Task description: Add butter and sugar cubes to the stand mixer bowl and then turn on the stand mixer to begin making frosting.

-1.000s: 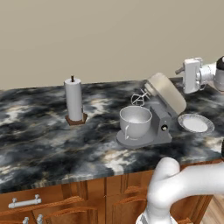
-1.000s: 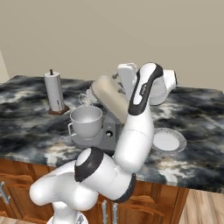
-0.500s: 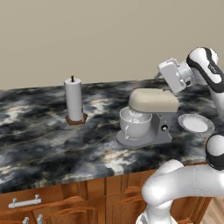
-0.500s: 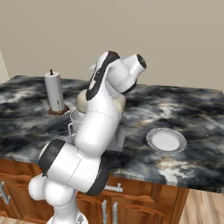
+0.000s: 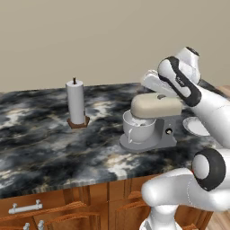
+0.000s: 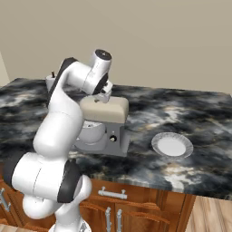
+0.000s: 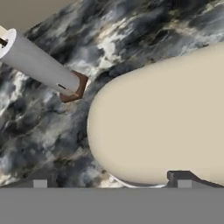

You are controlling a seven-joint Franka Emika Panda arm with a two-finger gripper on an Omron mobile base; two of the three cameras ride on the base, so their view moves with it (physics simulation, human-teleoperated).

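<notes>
The fingers (image 7: 112, 181) stand apart above the cream-headed grey stand mixer (image 5: 155, 108), its head lowered over the grey-white bowl (image 5: 138, 130).

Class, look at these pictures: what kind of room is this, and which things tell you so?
Most likely a kitchen: a dark marbled stone counter over wooden cabinets, a grey stand mixer with a cream head, and an upright white paper-towel roll.

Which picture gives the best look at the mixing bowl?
The left base view: the bowl shows its rounded front and rim, tucked under the mixer's lowered beige head. The right base view has the robot's arm covering the bowl's left edge and handle. The hand view catches just a pale sliver of its rim below the head.
</notes>
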